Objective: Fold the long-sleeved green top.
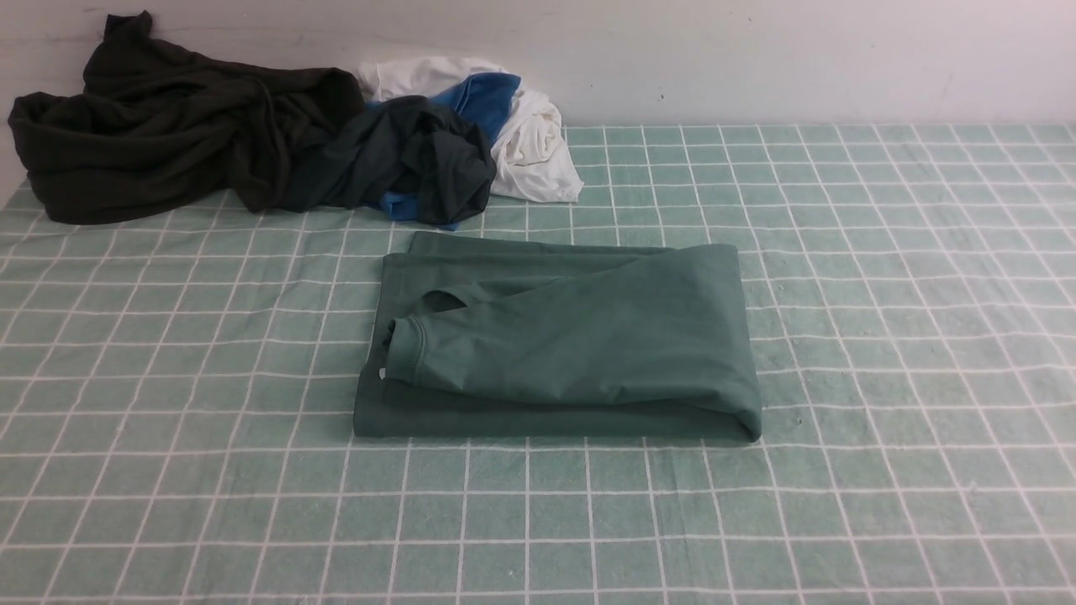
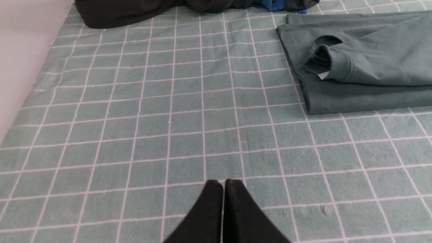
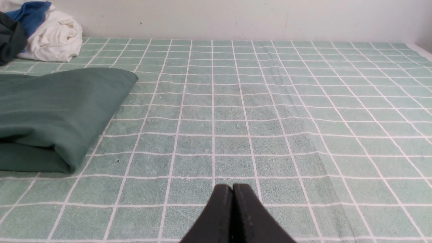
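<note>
The green long-sleeved top [image 1: 580, 336] lies folded into a flat rectangle at the middle of the table, a cuffed sleeve laid across its upper layer and a scrap of white label at its left edge. It also shows in the left wrist view [image 2: 371, 67] and the right wrist view [image 3: 50, 111]. Neither arm appears in the front view. My left gripper [image 2: 223, 182] is shut and empty over bare cloth, well short of the top's left edge. My right gripper [image 3: 232, 186] is shut and empty too, off to the top's right side.
A checked green tablecloth [image 1: 883, 294] covers the table. At the back left lies a heap of clothes: a very dark garment [image 1: 160, 126], a dark teal one [image 1: 420, 160], a blue piece [image 1: 483, 97] and a white one [image 1: 534, 143]. A pale wall [image 1: 756, 59] stands behind.
</note>
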Motion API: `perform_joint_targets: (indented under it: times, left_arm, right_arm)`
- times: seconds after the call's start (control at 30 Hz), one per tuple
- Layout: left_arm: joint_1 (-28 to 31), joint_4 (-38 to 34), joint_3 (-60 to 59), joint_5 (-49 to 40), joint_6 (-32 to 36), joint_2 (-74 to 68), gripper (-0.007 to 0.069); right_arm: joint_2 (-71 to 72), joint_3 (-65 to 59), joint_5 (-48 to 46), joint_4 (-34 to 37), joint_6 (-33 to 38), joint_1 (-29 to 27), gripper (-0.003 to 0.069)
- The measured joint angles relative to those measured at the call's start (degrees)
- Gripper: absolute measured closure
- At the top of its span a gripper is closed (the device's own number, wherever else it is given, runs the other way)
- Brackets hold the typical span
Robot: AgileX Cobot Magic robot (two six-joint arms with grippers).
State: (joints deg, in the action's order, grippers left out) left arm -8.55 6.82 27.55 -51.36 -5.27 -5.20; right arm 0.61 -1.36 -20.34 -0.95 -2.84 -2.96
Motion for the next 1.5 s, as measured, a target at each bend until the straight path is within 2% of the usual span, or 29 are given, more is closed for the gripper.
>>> perform_joint_targets:
  times: [0.17,0.27,0.37,0.43,0.63,0.73,0.83,1.5]
  left_arm:
    - [0.68,-0.87,-5.34,13.64,0.95,1.16,0.0628]
    - [4.28,-2.14,-14.10,29.42,4.14,1.23,0.0628]
    - [7.21,-4.66,-21.14,37.61,5.27,2.26,0.0628]
    - [8.46,-5.46,-24.43,39.81,5.27,3.43,0.0628]
    - [9.10,-5.59,-29.14,38.69,5.27,5.82,0.0628]
    - [9.10,-5.91,-29.01,33.28,5.27,5.82,0.0628]
    - [9.10,-6.04,-28.75,32.20,5.27,5.82,0.0628]
    - [9.10,-6.16,-28.75,32.09,5.27,5.82,0.0627]
  right_arm:
    - [0.00,0.00,0.00,0.00,0.00,0.00,0.0673]
    - [0.00,0.00,0.00,0.00,0.00,0.00,0.0673]
    - [0.00,0.00,0.00,0.00,0.00,0.00,0.0673]
    - [0.00,0.00,0.00,0.00,0.00,0.00,0.0673]
    - [0.00,0.00,0.00,-0.06,0.00,0.00,0.0673]
    - [0.00,0.00,-0.06,-0.06,0.00,0.00,0.0673]
    - [0.00,0.00,-0.06,-0.06,0.00,0.00,0.0673]
    - [0.00,0.00,-0.06,-0.06,0.00,0.00,0.0673]
